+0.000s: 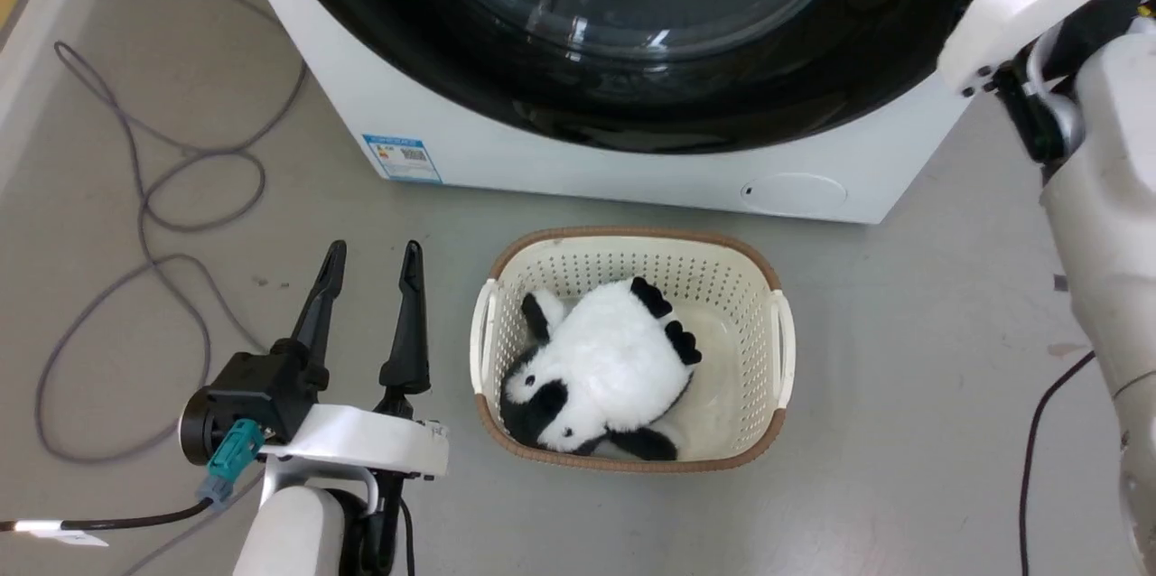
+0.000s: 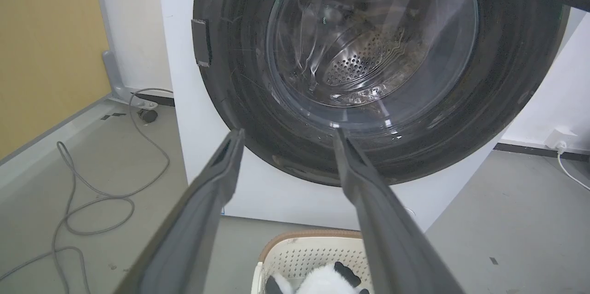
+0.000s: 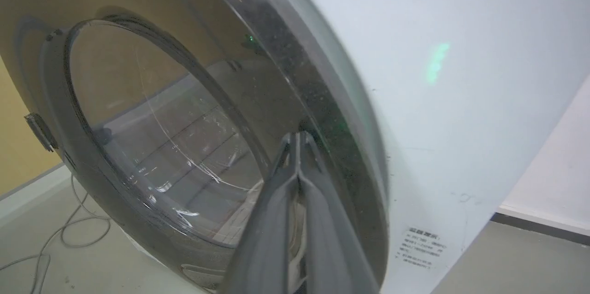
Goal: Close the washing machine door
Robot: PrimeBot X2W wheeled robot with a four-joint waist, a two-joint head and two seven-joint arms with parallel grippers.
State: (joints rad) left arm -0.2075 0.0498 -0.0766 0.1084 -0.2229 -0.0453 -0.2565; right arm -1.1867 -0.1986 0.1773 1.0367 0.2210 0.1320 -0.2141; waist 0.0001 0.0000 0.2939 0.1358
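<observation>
The washing machine door [image 3: 152,114] fills the left side, a glossy black ring around its clear glass bowl, its right edge lying up against the white front of the washing machine [image 3: 438,123]. The right gripper [image 3: 298,136] comes up from below with its two dark fingers pressed together, tips at the door's black rim, though actual contact is hard to judge. A small printed label [image 3: 421,248] sits low on the white front, and a grey cable [image 3: 69,229] loops over the floor [image 3: 507,261] at lower left.

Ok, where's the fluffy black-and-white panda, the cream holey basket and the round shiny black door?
Fluffy panda [image 1: 603,361]: head view, white body.
Cream basket [image 1: 632,234]: head view, far brown rim.
Black door [image 2: 239,77]: left wrist view, black ring.
</observation>
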